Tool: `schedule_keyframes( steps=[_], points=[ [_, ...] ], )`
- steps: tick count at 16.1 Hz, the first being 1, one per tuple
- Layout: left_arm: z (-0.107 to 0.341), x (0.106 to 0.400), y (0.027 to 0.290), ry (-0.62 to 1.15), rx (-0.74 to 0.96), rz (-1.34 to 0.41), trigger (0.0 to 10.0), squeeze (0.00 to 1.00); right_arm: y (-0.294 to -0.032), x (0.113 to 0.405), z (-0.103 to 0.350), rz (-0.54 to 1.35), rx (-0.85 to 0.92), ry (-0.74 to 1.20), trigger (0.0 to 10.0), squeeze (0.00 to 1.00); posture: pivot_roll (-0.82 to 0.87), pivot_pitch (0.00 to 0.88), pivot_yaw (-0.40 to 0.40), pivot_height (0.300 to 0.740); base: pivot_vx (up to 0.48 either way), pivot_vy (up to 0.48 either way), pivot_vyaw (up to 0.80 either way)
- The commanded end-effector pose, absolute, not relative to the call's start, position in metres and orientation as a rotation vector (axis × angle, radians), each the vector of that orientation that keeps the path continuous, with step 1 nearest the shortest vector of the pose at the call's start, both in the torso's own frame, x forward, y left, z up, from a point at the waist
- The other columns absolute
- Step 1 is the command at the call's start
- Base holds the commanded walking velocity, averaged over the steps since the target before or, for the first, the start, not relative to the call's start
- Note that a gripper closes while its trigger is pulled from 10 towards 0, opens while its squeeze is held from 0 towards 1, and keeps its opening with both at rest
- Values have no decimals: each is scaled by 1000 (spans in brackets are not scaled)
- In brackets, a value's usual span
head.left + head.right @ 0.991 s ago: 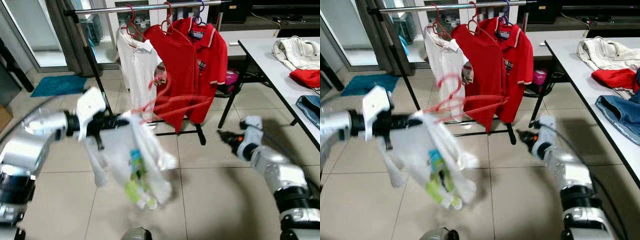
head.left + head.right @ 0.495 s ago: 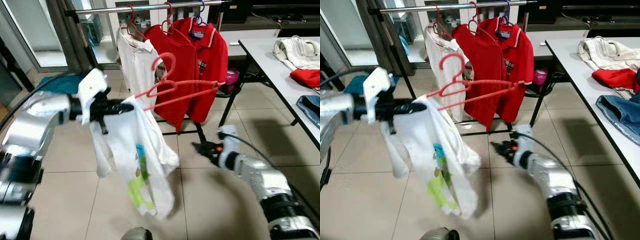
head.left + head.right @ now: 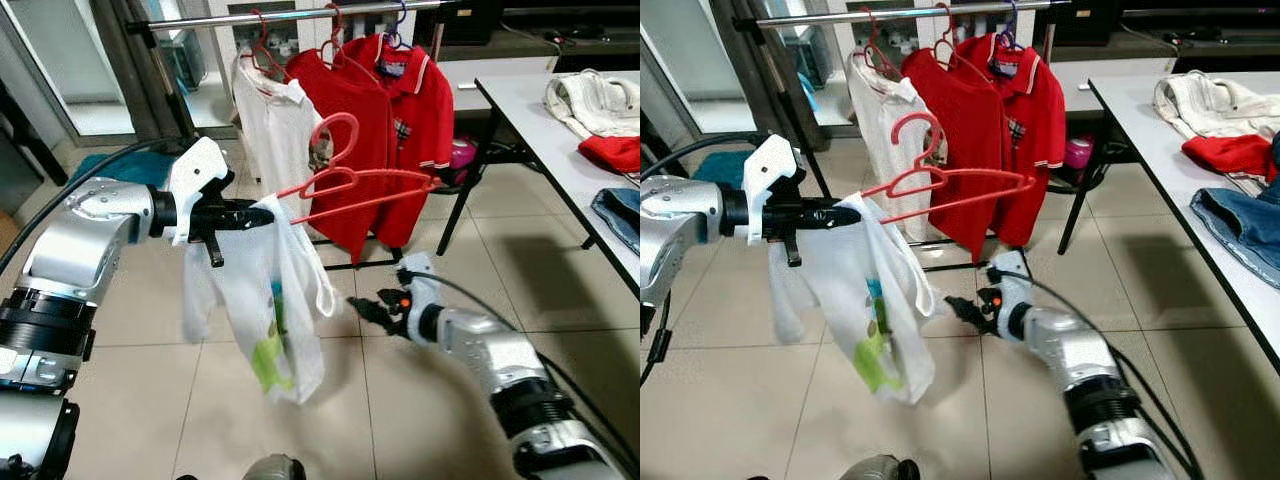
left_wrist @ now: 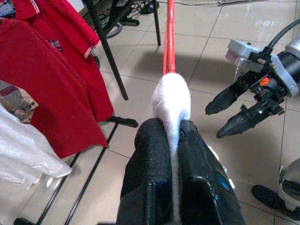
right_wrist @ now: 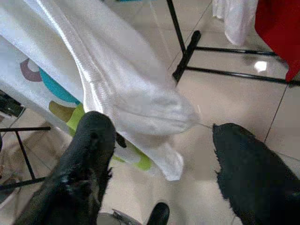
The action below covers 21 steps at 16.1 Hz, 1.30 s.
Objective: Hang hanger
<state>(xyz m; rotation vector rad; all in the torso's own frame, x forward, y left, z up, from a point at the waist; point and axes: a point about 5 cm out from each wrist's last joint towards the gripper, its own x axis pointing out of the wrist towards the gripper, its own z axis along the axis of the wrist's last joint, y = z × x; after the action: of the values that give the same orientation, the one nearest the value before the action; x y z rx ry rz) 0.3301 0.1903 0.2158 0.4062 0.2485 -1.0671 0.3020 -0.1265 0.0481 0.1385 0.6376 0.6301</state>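
A red plastic hanger [image 3: 345, 185] carries a white shirt [image 3: 265, 300] with a green and teal print. My left gripper [image 3: 250, 213] is shut on the hanger's near end through the shirt's shoulder, holding it level in front of the clothes rail [image 3: 290, 15]. In the left wrist view the fingers [image 4: 150, 154] pinch white cloth with the hanger's red bar [image 4: 169, 33] running away from them. My right gripper [image 3: 362, 307] is open, low, just right of the hanging shirt. The right wrist view has the shirt's sleeve [image 5: 122, 93] ahead of the spread fingers [image 5: 91, 140].
A white shirt [image 3: 270, 110] and red polo shirts [image 3: 385, 120] hang on the rail, whose black legs [image 3: 400, 265] rest on the tiled floor. A white table [image 3: 530, 110] with piled clothes stands at the right. A blue mat [image 3: 100, 168] lies at the back left.
The left arm has lifted the hanger with the shirt, and the shirt is still swinging. My right gripper has moved left and closer to the shirt.
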Motion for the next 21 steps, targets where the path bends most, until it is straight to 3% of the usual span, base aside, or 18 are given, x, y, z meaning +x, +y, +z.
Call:
schedule_keyframes(
  steps=[1, 11, 15, 16, 17, 18, 21],
  points=[
    [226, 333, 189, 233, 424, -1062, 0, 0, -118, 308, 57, 660, 130, 604, 10000, 0, 12, 0, 124, 740, 0, 0, 0],
    [226, 329, 171, 239, 374, -1117, 0, 0, -93, 305, 48, 701, 17, 581, 10000, 0, 13, 0, 135, 740, 0, 0, 0],
    [231, 326, 174, 239, 370, -1135, 0, 0, -93, 310, 48, 646, 59, 569, 10000, 0, 20, 0, 136, 740, 0, 0, 0],
    [232, 326, 175, 241, 370, -1134, 0, 0, -94, 310, 48, 646, 60, 567, 5529, 0, 20, 0, 136, 740, 0, 0, 0],
    [233, 326, 175, 241, 368, -1134, 0, 0, -94, 310, 47, 647, 61, 566, 5529, 0, 20, 0, 136, 740, 0, 0, 0],
    [235, 325, 175, 239, 362, -1136, 0, 0, -96, 310, 46, 645, 63, 567, 0, 0, 20, 0, 136, 740, 0, 0, 0],
    [236, 325, 176, 239, 360, -1136, 0, 0, -97, 309, 43, 651, 60, 572, 0, 0, 20, 0, 136, 740, 0, 0, 0]
  ],
)
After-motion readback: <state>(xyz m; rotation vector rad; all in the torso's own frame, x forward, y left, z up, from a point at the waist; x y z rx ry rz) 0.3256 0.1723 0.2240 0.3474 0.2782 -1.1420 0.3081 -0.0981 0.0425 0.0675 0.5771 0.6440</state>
